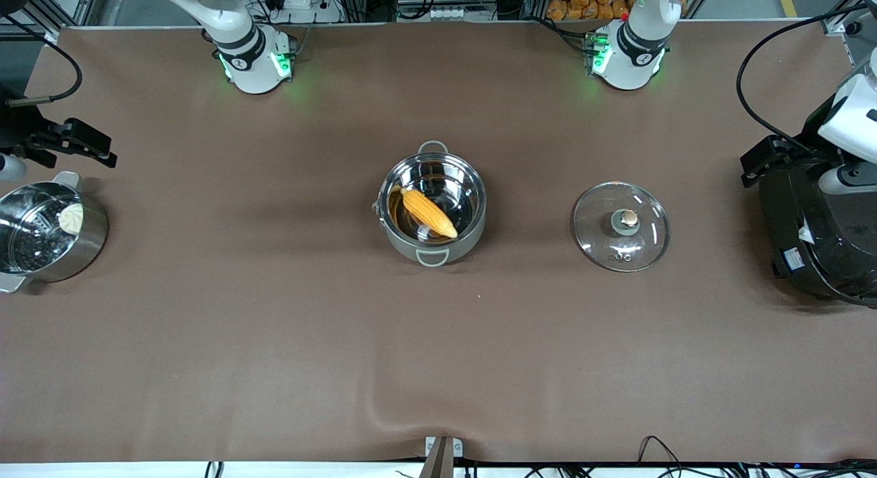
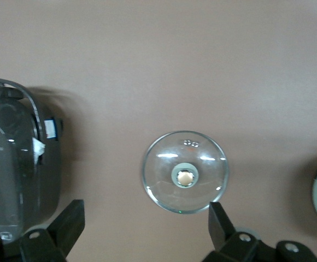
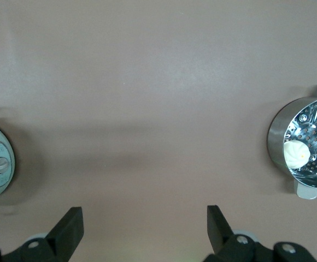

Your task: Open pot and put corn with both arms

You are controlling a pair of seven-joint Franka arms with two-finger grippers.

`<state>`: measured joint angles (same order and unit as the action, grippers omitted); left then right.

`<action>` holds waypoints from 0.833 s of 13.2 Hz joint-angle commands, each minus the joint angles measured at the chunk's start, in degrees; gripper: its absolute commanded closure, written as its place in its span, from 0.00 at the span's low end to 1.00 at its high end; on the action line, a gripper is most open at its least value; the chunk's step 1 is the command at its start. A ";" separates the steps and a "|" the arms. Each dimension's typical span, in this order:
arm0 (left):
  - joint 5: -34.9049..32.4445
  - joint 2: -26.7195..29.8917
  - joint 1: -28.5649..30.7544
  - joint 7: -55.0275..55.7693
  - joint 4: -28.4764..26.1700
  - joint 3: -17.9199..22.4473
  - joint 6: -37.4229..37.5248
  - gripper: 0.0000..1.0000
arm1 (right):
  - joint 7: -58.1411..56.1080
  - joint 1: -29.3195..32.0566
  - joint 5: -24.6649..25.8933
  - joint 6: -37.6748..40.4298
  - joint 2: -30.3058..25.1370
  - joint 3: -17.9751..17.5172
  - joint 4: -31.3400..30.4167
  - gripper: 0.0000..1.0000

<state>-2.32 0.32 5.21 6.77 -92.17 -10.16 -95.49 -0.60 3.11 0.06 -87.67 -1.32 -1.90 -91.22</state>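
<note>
The pot (image 1: 432,208) sits open in the middle of the table (image 1: 274,341), and the corn (image 1: 428,213) lies inside it. The lid (image 1: 621,226) rests flat beside the pot, toward the left arm's end. The left gripper (image 2: 145,232) hangs spread wide and empty, up over the table near the lid. The right gripper (image 3: 144,229) is also spread wide and empty, high over bare table toward the right arm's end from the pot.

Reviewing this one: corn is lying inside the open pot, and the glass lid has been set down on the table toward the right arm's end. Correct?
Not quite. The corn does lie in the open pot, but the glass lid rests on the table toward the left arm's end, beside the black rice cooker. The front view shows this, and the left wrist view looks down on the lid.
</note>
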 commanded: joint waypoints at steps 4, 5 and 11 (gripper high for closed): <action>1.62 0.56 0.59 -1.32 2.17 -0.30 5.93 0.00 | 0.68 0.41 -1.29 -0.13 -0.43 -0.13 -0.01 0.00; 1.62 0.56 0.59 -1.32 2.26 -0.30 6.11 0.00 | 0.68 0.41 -1.29 -0.13 -0.43 -0.13 -0.01 0.00; 1.71 0.47 0.59 -1.32 2.34 -0.30 6.28 0.00 | 0.60 0.23 -1.29 -0.13 -0.26 -0.04 -0.01 0.00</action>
<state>-2.00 0.36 5.21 6.77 -90.45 -10.22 -90.46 -0.53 3.11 -0.04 -87.76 -1.32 -1.86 -91.19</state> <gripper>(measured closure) 0.000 0.000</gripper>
